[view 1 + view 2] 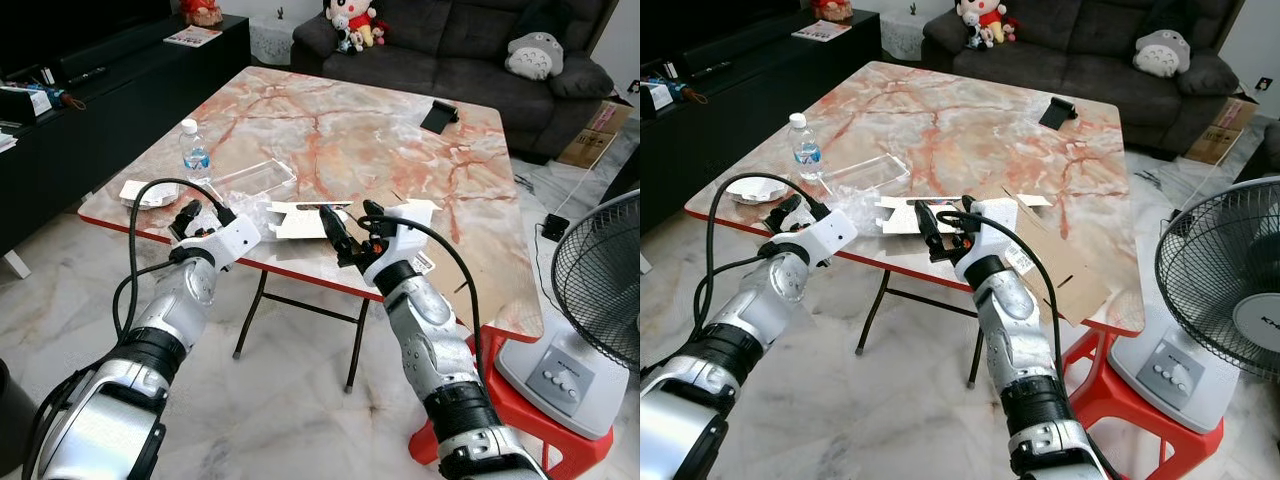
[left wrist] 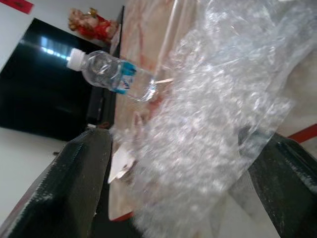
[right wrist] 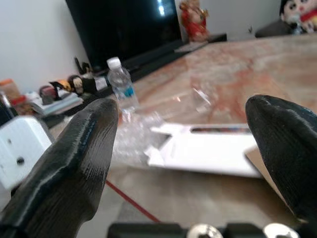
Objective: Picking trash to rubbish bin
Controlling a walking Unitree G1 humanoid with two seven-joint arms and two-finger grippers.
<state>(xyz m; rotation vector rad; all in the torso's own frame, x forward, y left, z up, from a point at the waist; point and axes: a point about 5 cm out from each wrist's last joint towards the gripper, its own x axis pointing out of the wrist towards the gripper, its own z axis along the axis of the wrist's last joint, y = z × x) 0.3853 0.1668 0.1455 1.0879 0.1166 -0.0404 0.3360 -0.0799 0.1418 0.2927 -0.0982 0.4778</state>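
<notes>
**Two claws at the worktop edge**

Left claw [image 2: 168,163], fingers spread, straddles crumpled plastic wrap [image 1: 245,212]; right claw [image 1: 350,232] hovers open near white cardboard [image 1: 300,222]. Reach stage: closing comes next. Beyond stands a bottle [image 1: 194,150].

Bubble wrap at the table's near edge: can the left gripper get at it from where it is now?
Probably yes. The left gripper is open right at the bubble wrap, its fingers on either side of the crumpled plastic, with nothing between. The water bottle stands farther back on the table, out of the way.
</notes>
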